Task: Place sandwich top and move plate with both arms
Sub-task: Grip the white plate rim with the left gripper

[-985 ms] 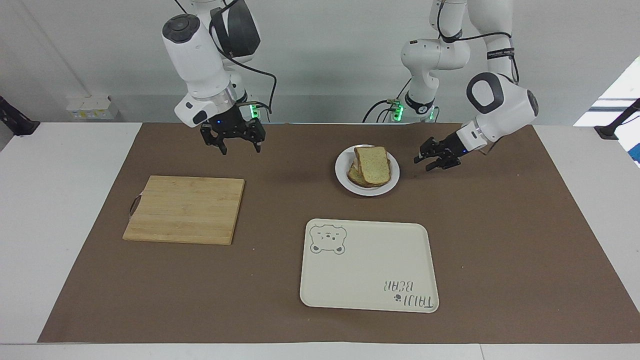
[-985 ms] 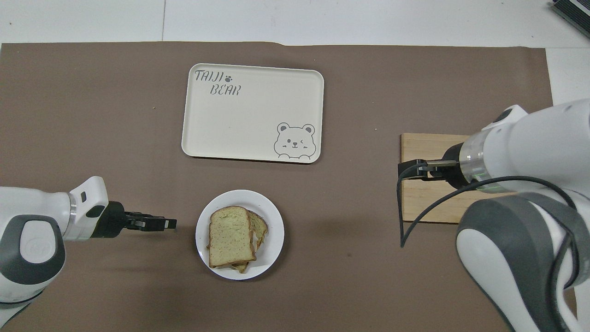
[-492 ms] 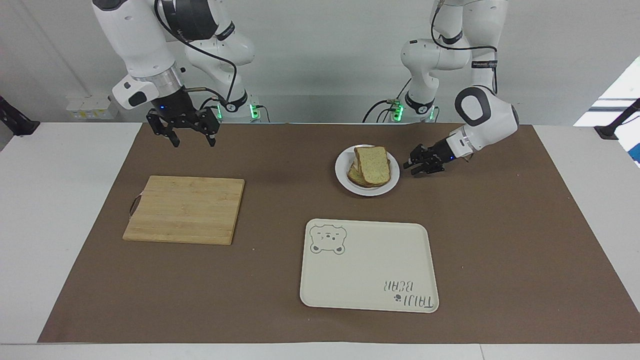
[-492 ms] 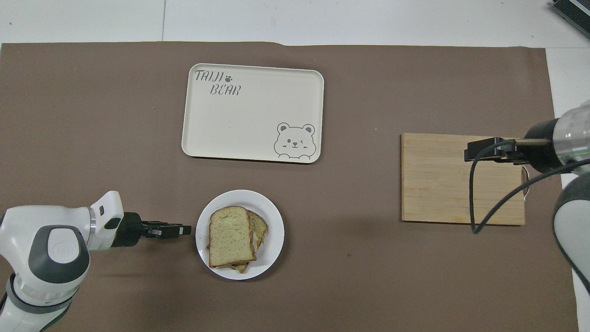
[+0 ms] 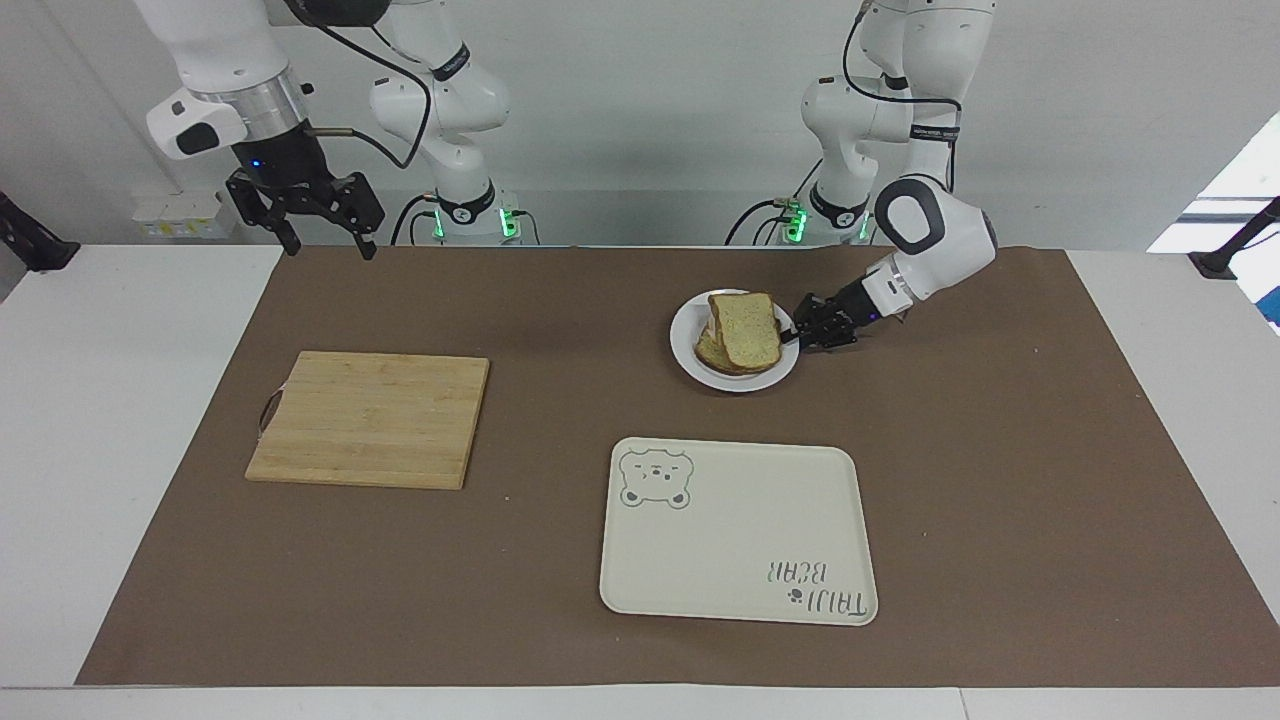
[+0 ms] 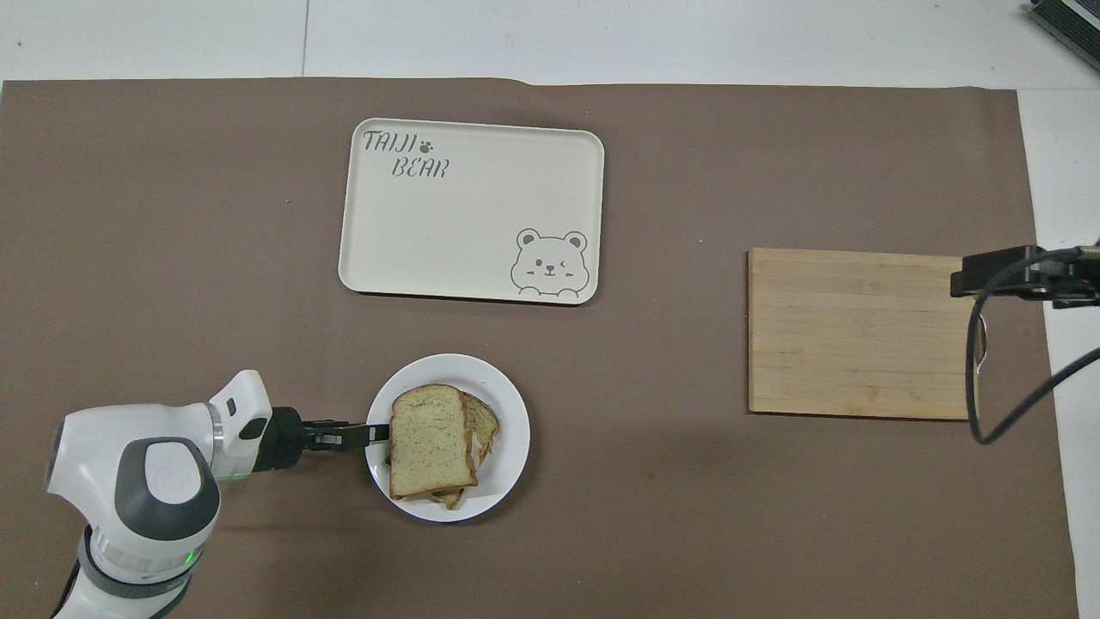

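The left gripper [image 5: 797, 334] reaches the rim of the plate [image 5: 690, 357]; I cannot tell whether it grips the rim. On the plate, the sandwich top [image 5: 746, 329] lies on other bread. The right gripper [image 5: 322, 238], jaws spread and empty, hangs high, well apart from the plate, past a board [image 5: 370, 418]. A tray [image 5: 736, 530] lies farther from the robots than the plate. All rest on a brown mat [image 5: 1000, 480] over a white table [image 5: 120, 380], by a pale wall [image 5: 640, 120].

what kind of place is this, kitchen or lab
Most likely a robotics lab staged as a kitchen: two white robot arms stand at a table under a brown mat, set with a sandwich on a plate, a bear-print tray and a cutting board.
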Robot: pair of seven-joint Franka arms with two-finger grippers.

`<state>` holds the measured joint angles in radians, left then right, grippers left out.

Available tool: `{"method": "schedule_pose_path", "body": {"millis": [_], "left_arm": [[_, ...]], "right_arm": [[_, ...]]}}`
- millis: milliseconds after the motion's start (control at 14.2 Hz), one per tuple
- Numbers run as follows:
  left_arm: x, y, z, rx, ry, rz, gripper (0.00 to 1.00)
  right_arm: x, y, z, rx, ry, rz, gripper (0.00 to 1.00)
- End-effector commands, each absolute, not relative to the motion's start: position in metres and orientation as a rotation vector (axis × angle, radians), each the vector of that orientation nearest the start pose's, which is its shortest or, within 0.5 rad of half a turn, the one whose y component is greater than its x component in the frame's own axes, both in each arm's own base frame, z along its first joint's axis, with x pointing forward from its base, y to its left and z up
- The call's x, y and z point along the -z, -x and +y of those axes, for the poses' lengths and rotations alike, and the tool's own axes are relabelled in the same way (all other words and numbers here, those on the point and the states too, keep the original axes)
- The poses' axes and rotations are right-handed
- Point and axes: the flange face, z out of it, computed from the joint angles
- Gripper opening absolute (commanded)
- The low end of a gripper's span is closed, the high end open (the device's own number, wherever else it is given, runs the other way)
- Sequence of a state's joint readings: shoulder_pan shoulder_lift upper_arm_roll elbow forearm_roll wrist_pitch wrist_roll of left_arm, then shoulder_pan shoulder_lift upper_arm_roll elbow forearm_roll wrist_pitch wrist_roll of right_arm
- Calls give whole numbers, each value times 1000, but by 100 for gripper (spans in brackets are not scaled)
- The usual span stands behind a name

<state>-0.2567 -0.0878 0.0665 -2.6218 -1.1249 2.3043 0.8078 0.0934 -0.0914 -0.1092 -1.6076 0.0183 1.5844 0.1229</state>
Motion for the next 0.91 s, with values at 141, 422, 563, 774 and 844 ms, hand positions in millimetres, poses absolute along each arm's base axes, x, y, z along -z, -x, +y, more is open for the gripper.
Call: {"method": "schedule_pose_path", "body": {"millis": [141, 422, 563, 774, 844], "left_arm": [[-264, -395, -92, -63, -2382, -136, 32], [-264, -391, -93, -41, -2362, -138, 0], [-266, -389, -96, -16, -2331, -148, 0], [-271, -393, -83, -19, -2300, -112, 0], [-274, -397, -75, -29, -2291, -90, 0]], "right_arm": [[-673, -514, -17, 90, 3122, 189, 100], [-674, -509, -17, 56, 3123, 184, 100], [-674, -509, -18, 54, 3143, 96, 100], [-670, -505, -22, -66, 3164, 38, 100], [-673, -503, -22, -106, 3163, 39, 100]]}}
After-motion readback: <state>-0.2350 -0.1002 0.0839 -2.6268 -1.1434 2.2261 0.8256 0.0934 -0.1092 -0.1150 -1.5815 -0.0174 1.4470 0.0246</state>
